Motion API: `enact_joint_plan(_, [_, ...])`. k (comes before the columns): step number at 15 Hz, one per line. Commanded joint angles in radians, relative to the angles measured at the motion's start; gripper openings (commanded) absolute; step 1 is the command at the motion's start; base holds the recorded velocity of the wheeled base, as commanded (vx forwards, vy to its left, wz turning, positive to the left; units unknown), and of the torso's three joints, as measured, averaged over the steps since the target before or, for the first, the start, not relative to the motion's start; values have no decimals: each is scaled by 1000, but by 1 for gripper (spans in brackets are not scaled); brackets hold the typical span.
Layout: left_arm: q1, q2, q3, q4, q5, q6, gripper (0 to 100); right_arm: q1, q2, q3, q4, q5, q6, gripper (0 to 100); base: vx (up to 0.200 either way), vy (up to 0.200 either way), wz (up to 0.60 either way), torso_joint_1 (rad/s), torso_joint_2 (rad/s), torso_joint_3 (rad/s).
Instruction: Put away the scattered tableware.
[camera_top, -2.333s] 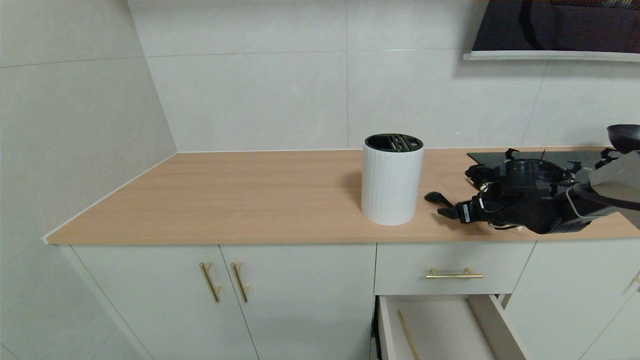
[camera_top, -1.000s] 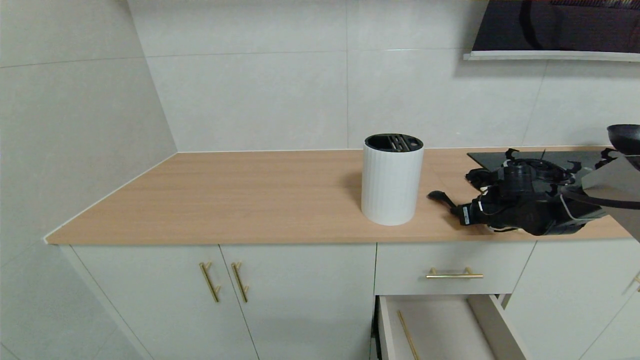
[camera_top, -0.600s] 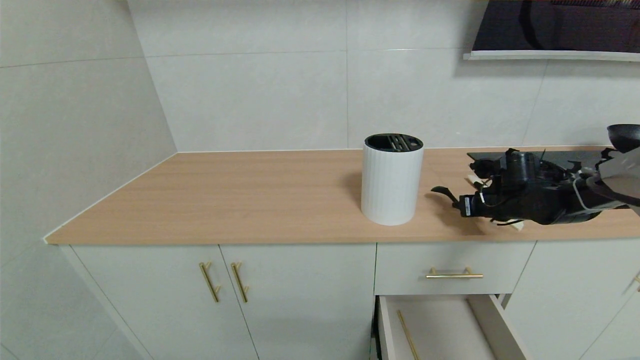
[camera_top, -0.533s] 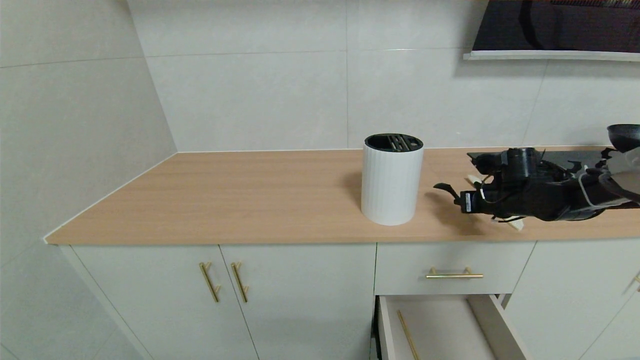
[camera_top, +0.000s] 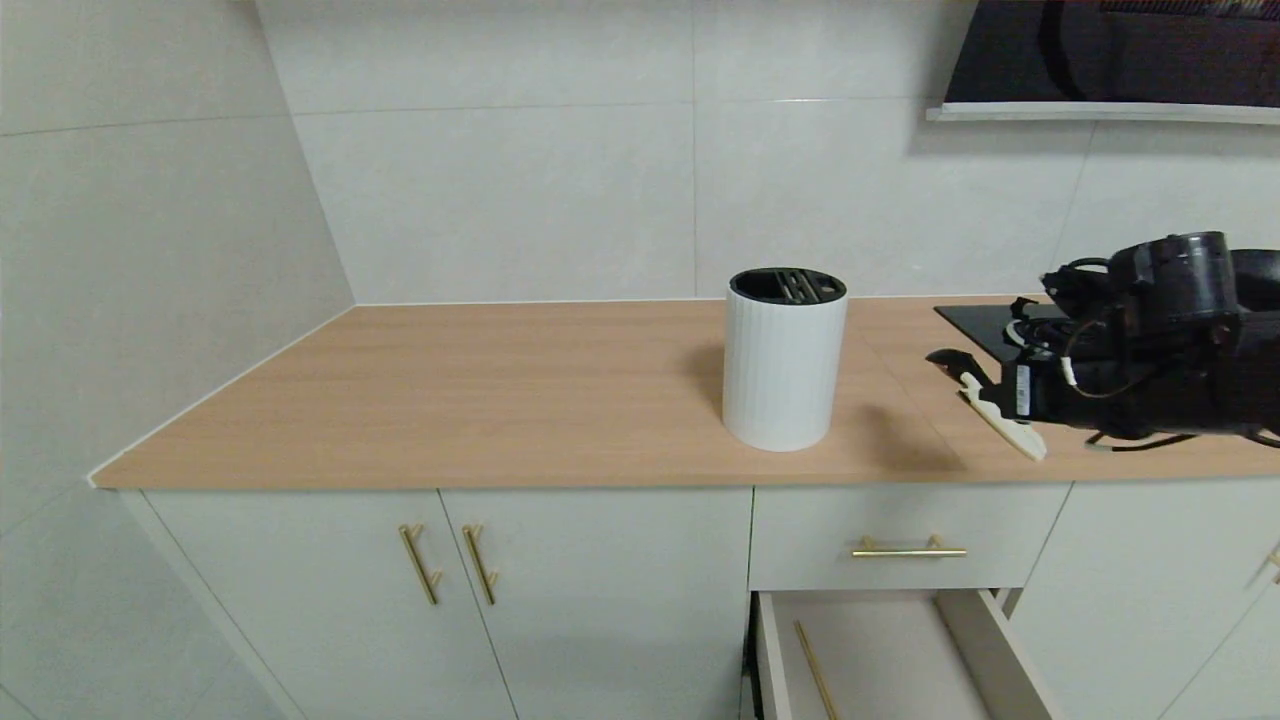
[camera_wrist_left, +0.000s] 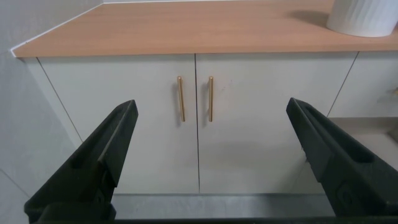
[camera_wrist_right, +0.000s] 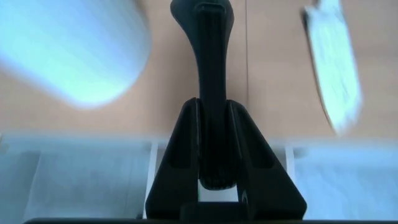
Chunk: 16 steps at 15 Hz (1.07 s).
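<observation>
A white ribbed utensil holder (camera_top: 783, 362) with a black slotted top stands on the wooden counter (camera_top: 520, 390). My right gripper (camera_top: 1012, 388) hovers above the counter to the holder's right, shut on a black handle (camera_top: 946, 358) whose rounded end points toward the holder. The right wrist view has the handle (camera_wrist_right: 211, 74) clamped between the fingers, with the holder (camera_wrist_right: 74, 50) off to one side. A white flat utensil (camera_top: 1002, 417) lies on the counter just below the gripper, apart from the handle (camera_wrist_right: 333, 68). My left gripper (camera_wrist_left: 208, 168) is open, low in front of the cabinet doors.
A black cooktop (camera_top: 985, 318) sits at the counter's right end under a dark range hood (camera_top: 1110, 60). Below the counter a lower drawer (camera_top: 880, 650) stands pulled out. Cabinet doors with gold handles (camera_wrist_left: 194, 98) face the left gripper. Tiled walls close the back and left.
My right gripper has lifted off the counter and drawn back to the right with the black handle in it, uncovering the white utensil. The holder has not moved.
</observation>
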Motion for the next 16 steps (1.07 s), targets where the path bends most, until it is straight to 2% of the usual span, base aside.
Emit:
enact_joint_plan(1, [1,0,0,1,0,0,100,0,-247,186,56,0,19,0,0,0,0,0,0,0])
enact_joint_plan(4, [1,0,0,-1,0,0,100,3,-322,301,59,0,19,0,0,0,0,0,0,0])
enact_joint_plan(7, [1,0,0,1,0,0,100,15,-319,349,56,26,14,0,0,0,0,0,0,0])
enact_joint_plan(12, [1,0,0,-1,0,0,100,35,-270,370,55,37,11,0,0,0,0,0,0,0])
enact_joint_plan(16, [1,0,0,1,0,0,100,89,-213,398,51,31,0,0,0,0,0,0,0,0])
